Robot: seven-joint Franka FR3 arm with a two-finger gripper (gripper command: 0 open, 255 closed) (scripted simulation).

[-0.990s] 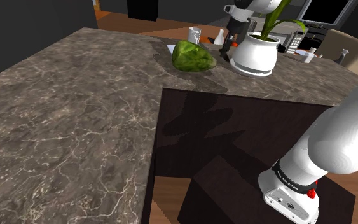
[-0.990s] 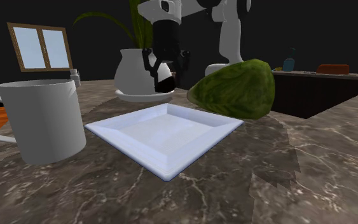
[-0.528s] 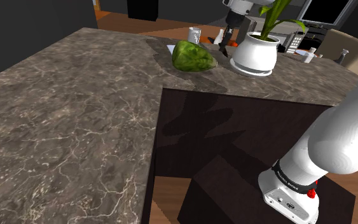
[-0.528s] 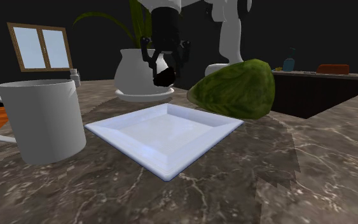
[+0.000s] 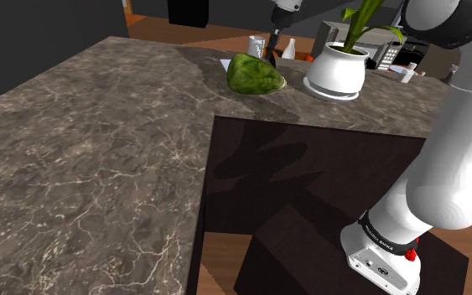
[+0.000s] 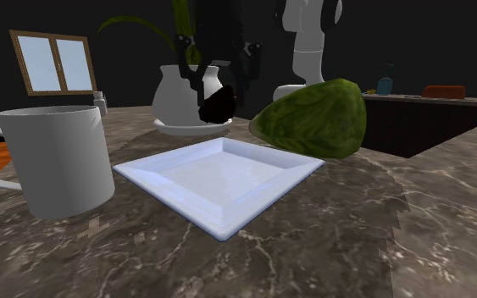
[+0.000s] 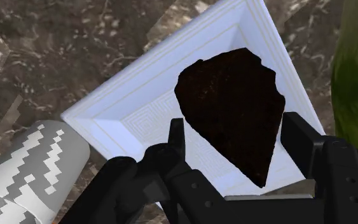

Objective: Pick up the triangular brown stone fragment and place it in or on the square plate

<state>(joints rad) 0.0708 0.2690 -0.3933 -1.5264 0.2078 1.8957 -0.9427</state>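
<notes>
The white arm [image 5: 456,151] reaches far out, fingers [image 7: 298,137] clasping the dark stone fragment [image 7: 234,102].

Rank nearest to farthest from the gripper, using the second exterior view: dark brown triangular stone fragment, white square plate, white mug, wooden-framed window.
1. Dark brown triangular stone fragment: clasped in the gripper.
2. White square plate: directly beneath the gripper.
3. White mug: beside the plate, toward the view's left.
4. Wooden-framed window: on the far wall, upper left.
</notes>
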